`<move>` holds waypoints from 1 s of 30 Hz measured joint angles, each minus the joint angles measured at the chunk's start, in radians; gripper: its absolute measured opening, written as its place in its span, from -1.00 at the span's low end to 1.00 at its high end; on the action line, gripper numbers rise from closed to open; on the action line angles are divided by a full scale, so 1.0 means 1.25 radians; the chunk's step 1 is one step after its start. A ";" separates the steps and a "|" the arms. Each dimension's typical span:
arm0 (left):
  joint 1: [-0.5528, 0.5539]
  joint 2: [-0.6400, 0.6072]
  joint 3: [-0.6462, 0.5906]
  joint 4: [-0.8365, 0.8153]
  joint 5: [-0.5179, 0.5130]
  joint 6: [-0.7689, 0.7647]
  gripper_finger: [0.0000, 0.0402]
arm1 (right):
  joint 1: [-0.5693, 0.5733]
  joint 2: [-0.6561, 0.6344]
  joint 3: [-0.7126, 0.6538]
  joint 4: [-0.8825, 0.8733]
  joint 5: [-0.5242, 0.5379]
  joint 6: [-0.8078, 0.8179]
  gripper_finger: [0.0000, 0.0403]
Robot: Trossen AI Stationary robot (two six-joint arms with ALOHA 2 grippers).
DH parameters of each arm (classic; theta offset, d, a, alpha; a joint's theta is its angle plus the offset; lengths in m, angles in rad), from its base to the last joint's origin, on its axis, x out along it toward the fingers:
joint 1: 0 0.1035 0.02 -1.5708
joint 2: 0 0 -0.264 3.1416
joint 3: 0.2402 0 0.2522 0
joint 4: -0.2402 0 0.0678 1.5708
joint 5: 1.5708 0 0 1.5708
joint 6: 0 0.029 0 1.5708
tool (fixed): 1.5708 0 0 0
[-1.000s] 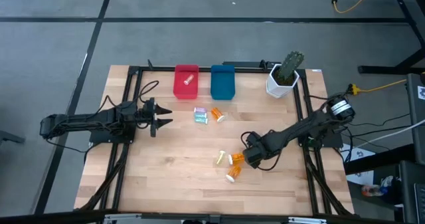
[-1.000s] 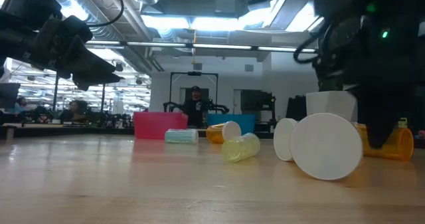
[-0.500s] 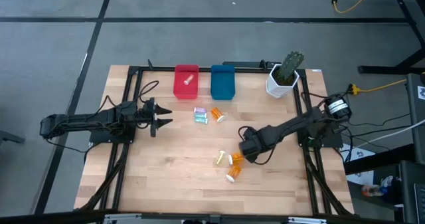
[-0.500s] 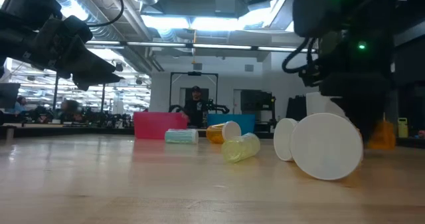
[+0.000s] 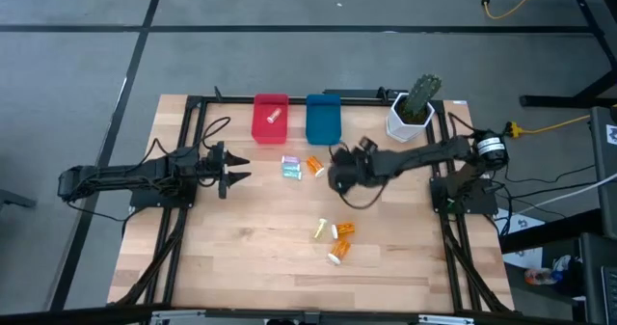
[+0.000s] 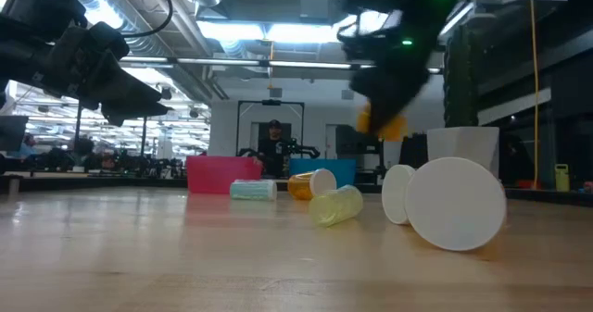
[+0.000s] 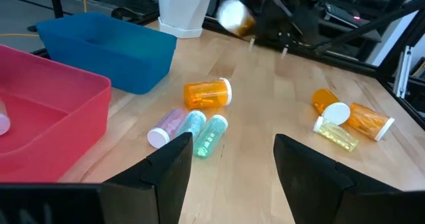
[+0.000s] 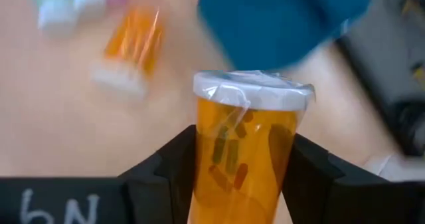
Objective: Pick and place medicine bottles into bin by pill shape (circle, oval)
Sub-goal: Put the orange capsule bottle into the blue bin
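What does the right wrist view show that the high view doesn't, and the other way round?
Right wrist only: the right tool shut on an orange bottle, dark elongated pills showing through it.

High only: the left tool waiting open at the table's left, the red bin with a bottle inside, the cactus pot, and three bottles lying nearer the front.

Both: the blue bin and the bottles lying beside it.

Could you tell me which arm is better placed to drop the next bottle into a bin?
The right. Its gripper is already shut on an orange bottle, lifted off the table beside the blue bin. The left gripper hangs open and empty, farther from the blue bin.
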 joint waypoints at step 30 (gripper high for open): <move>0.000 0.001 0.000 0.001 -0.006 0.001 0.03 | -0.408 0.081 -0.006 0.517 -0.359 -0.259 0.08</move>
